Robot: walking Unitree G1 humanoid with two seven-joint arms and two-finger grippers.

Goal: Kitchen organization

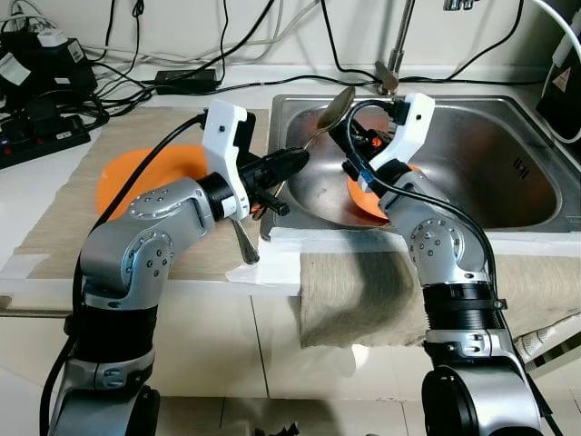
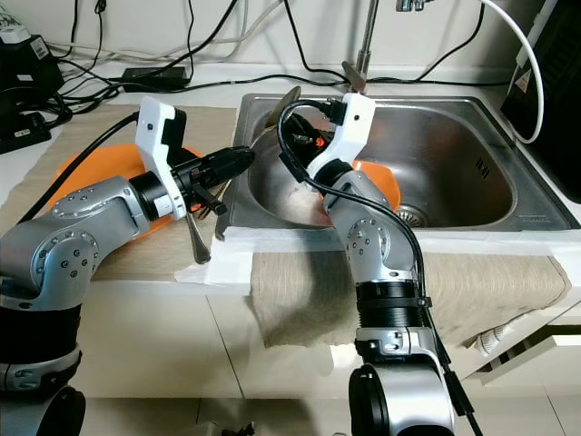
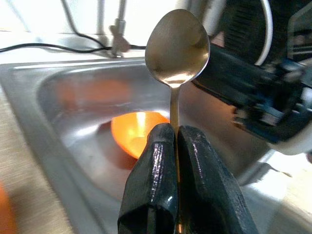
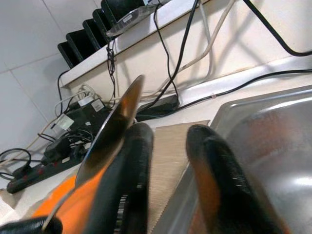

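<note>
Left gripper (image 1: 292,162): clenched on the handle of a metal spoon (image 3: 177,46), reaching from the desk side over the left rim of the sink (image 1: 508,118); in the left wrist view the two black fingers (image 3: 153,175) press together around the thin stem.
Spoon: held up at a slant, bowl uppermost, above the sink's left part and just beside the right gripper; in the right wrist view its bowl lies against the outer side of one finger.
Right gripper (image 4: 168,161): over the sink, pointing toward the left arm; its fingers stand apart with a gap between them and nothing held in that gap.
Orange bowl (image 3: 134,134): inside the sink basin, on the bottom, partly hidden by the right arm in the head views.
Orange plate (image 1: 145,173): on the woven mat (image 1: 82,195) on the desk, left of the sink, behind the left arm.
Second utensil (image 1: 243,243): a metal piece lying at the mat's front edge beside the sink rim; I cannot tell its kind.
Towel (image 1: 363,291): draped over the desk's front edge below the sink.
Back of desk: black cables and a power strip (image 1: 41,136).
</note>
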